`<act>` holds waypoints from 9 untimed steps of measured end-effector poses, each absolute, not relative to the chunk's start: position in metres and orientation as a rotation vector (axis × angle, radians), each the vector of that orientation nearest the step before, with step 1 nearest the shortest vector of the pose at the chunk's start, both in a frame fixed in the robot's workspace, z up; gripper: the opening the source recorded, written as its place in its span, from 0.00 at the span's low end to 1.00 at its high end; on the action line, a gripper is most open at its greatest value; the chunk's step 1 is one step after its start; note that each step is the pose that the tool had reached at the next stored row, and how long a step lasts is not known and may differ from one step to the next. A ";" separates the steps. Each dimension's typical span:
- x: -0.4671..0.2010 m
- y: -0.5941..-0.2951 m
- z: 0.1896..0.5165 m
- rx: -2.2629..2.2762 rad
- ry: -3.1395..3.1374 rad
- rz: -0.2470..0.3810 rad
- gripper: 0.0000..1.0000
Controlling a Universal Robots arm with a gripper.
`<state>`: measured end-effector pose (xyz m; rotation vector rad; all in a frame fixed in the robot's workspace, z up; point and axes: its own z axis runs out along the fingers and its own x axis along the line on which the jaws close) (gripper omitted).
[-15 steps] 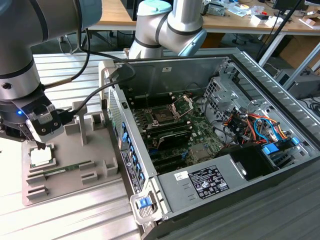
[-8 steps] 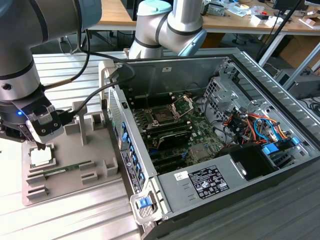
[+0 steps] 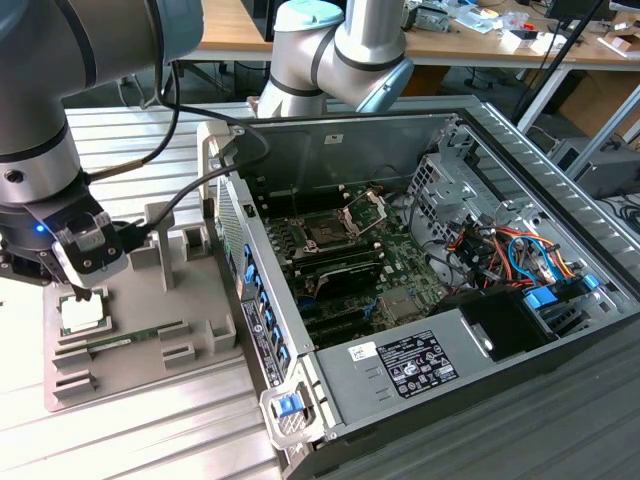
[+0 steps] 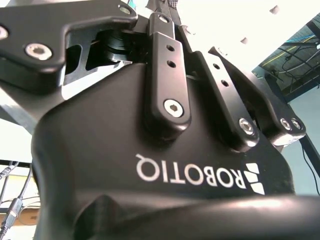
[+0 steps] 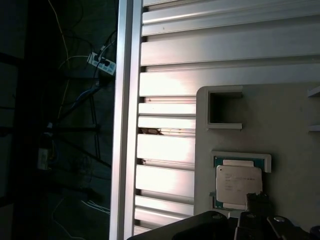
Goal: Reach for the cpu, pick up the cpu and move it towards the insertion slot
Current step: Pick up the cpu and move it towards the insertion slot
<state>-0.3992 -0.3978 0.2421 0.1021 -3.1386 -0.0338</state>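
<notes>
The cpu (image 3: 82, 313) lies flat, pale metal top upward, in a shallow square recess of a grey holder (image 3: 190, 305). The holder rests on the slatted aluminium worktop (image 3: 150, 440) at the exterior view's left. The gripper (image 3: 80, 291) hangs directly over the cpu and very close to it. In the first wrist view a dark tip of the tool overlaps one corner of the chip (image 5: 239, 181), though contact cannot be confirmed. The jaws are closed, and nothing shows the chip lifted from its seat, so I judge that the reach is ending and the grasp is not yet made. A long green memory stick (image 3: 130, 341) lies in the same holder just beside the cpu. The insertion slot (image 3: 325, 232) sits well apart, on the green board inside the open computer case (image 3: 340, 145), and its silver frame seems swung up. The chip should handle as light, thin and rigid. Its smooth lid would probably be slippery under a flat press, and the contact face underneath is fragile. The sensible hold is therefore across two opposite edges of its green border, kept level. The recess walls leave little of those edges exposed, so the grip would need to be centred and gentle.
</notes>
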 end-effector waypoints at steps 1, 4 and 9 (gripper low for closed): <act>-0.399 -0.398 0.242 0.102 -3.139 -0.034 0.10; -0.399 -0.398 0.241 0.102 -3.139 -0.034 0.10; -0.399 -0.398 0.239 0.102 -3.138 -0.034 0.10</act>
